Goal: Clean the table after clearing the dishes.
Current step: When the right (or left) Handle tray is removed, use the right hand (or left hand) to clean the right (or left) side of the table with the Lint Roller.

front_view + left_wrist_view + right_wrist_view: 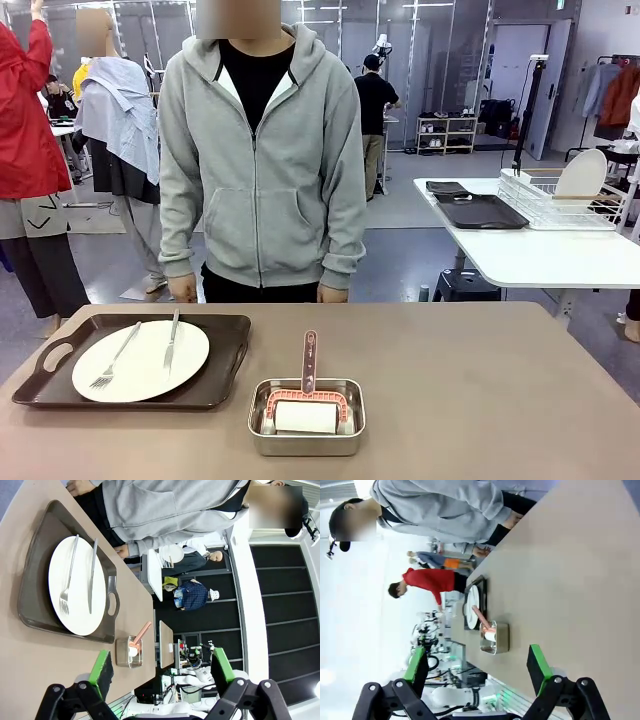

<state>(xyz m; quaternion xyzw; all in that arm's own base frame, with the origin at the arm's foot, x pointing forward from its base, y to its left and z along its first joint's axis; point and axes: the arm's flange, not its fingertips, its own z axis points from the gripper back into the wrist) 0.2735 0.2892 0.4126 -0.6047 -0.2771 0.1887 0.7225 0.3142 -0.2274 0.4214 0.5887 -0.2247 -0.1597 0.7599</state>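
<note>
Fingers (103,666) of the left gripper (160,656) stand wide apart with nothing between them, and the right gripper (477,656) is spread just as wide and bare, both held above the near side of the surface (480,400).

Seen from the front, the taupe surface runs with its long axis from 9 to 3 o'clock. At about 9 to 10 o'clock from its middle lies a dark brown tray (228,345), long axis also 9 to 3, with a handle cut-out at its 9 o'clock end. A round white plate (145,387) lies flat in it. On the plate a fork (118,357) lies slanted, tines toward 7 o'clock and handle toward 1, and beside it, at its 3 o'clock side, a knife (172,342) runs nearly from 12 to 6.

Just beside the tray, at 6 o'clock of the surface, sits a steel pan (305,445) holding a roller (305,416); its white roll lies crosswise and its pink handle points to 12 o'clock, over the pan's far rim.

At 12 o'clock a person (260,170) in a grey hoodie stands against the far edge, hands down at the sides. Beyond, at 2 o'clock, a white table (540,255) carries dark trays and a wire rack (545,200) with a plate on edge.
</note>
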